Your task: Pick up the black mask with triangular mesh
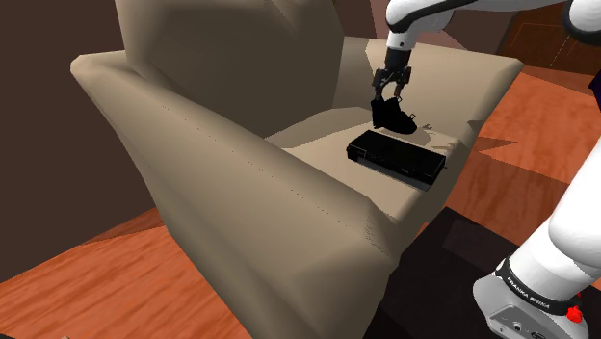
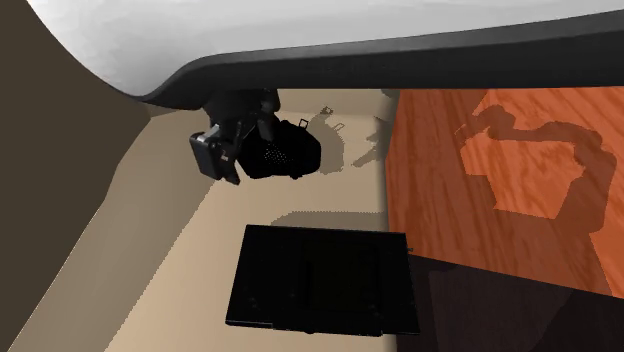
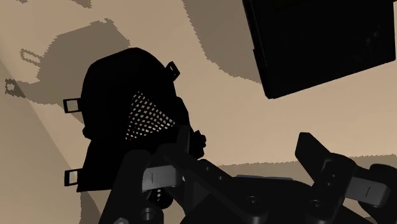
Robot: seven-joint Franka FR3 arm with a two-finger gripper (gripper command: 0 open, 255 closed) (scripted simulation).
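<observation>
The black mask [image 1: 393, 116] sits over the seat cushion [image 1: 318, 144] of a beige armchair [image 1: 241, 183], towards the back of the seat and directly under the tool [image 1: 390, 91]. In the wrist view the mask [image 3: 118, 121] shows a triangular patch of pale mesh [image 3: 145, 118] on its front and small strap buckles along one edge. Its shadow falls on the cushion a little apart from it, and I cannot tell whether the mask rests on the cushion or hangs just above it.

The tool [image 3: 245, 143] is released: its two black fingers stand well apart, with bare beige cushion between them. The mask lies against the outer side of one finger [image 3: 172, 159], not between the pair.

Near the mask, towards the front edge of the seat, a flat black box [image 1: 397, 159] lies on the cushion. The second exterior view shows the same box [image 2: 320, 290] below the mask [image 2: 285, 152].

The white arm [image 1: 414, 24] comes down from above. Around the armchair is a reddish wooden floor [image 1: 87, 279], which carries the arm's shadow [image 2: 540, 150] in the second exterior view.
</observation>
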